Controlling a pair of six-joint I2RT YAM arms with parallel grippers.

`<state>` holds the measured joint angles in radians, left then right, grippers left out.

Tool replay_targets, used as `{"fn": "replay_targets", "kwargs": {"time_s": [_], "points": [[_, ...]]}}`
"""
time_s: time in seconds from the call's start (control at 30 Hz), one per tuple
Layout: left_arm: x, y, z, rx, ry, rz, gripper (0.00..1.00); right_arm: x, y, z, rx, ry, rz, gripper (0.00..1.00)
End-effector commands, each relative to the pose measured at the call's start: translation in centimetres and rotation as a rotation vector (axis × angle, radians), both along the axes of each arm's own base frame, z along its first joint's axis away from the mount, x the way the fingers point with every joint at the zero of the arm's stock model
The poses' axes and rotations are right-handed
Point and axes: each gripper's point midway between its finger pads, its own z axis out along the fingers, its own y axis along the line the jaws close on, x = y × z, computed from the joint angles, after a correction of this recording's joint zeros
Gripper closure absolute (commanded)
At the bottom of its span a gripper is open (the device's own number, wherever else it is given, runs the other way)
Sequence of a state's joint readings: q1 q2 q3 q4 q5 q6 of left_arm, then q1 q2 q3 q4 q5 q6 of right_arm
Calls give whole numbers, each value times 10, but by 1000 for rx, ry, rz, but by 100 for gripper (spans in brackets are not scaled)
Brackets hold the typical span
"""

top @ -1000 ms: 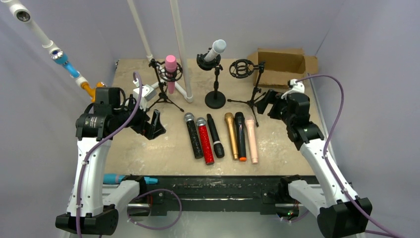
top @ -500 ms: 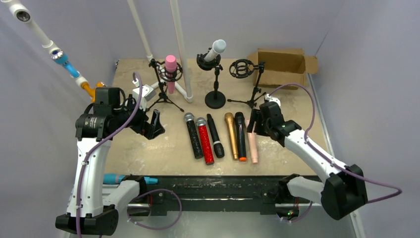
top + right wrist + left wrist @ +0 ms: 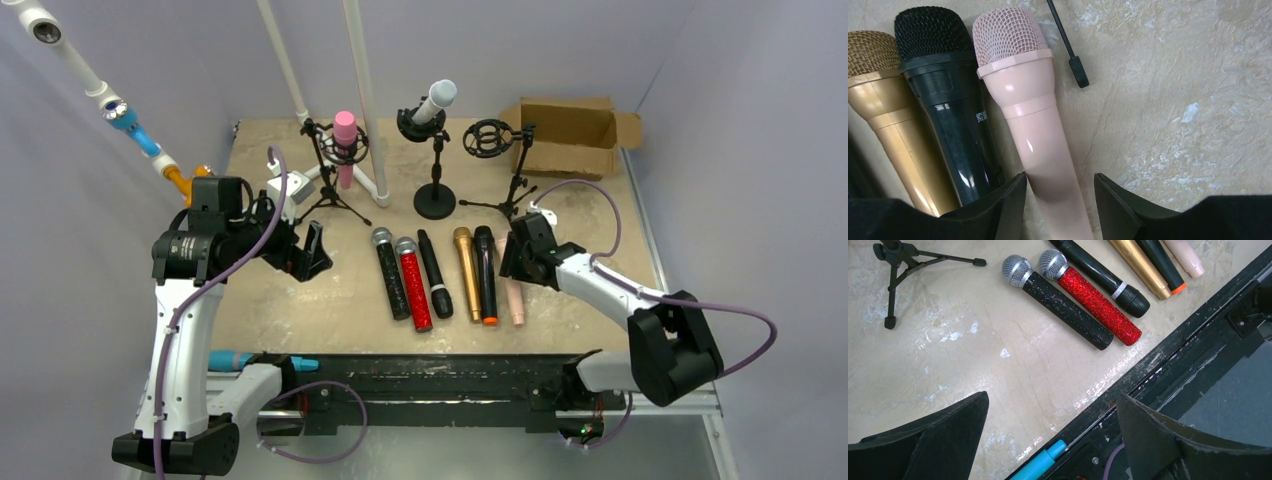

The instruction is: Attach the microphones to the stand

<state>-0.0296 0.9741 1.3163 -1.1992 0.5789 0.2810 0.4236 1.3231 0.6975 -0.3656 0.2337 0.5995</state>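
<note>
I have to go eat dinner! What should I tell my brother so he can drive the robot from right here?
The left claw is open and empty, above the table.
The right claw is open, astride the peach microphone, which lies on the table, ungripped.
Done: pink microphone in the left stand, white microphone in the middle stand.
To do: the right stand is empty. Waiting in a row: black glitter microphone, red glitter microphone, plain black microphone, gold microphone, orange-tipped black microphone.
</note>
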Motion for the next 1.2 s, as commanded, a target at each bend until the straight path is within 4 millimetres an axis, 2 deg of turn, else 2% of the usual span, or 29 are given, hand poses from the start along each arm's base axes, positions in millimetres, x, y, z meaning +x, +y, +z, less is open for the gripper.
{"fn": "replay_targets", "kwargs": {"time_s": [0.0, 0.2, 0.33, 0.47, 0.63, 0.73, 0.83, 0.97, 1.1, 1.17], "points": [[1, 0, 9, 1, -38, -2, 0, 4, 1, -6, 3, -16, -14, 45], [1, -1, 7, -3, -30, -3, 0, 5, 3, -20, 4, 6, -13, 46], [0, -2, 5, -12, -20, -4, 0, 4, 4, -18, 14, 3, -16, 62], [-2, -8, 10, -48, -7, -21, 0, -2, 6, 7, 71, -59, -29, 87], [-6, -23, 22, -136, 21, -65, 0, -17, 21, 53, 174, -155, 12, 100], [-9, -31, 29, -184, 47, -90, 0, -30, 41, 75, 228, -173, 81, 100], [-18, -41, 36, -245, 76, -138, 0, -42, 72, 102, 301, -208, 169, 100], [-29, -48, 45, -292, 81, -182, 0, -56, 128, 151, 437, -293, 313, 100], [-36, -51, 53, -316, 80, -204, 0, -64, 190, 197, 477, -368, 461, 100], [-38, -53, 56, -326, 80, -210, 0, -61, 222, 222, 469, -423, 515, 100]]}}
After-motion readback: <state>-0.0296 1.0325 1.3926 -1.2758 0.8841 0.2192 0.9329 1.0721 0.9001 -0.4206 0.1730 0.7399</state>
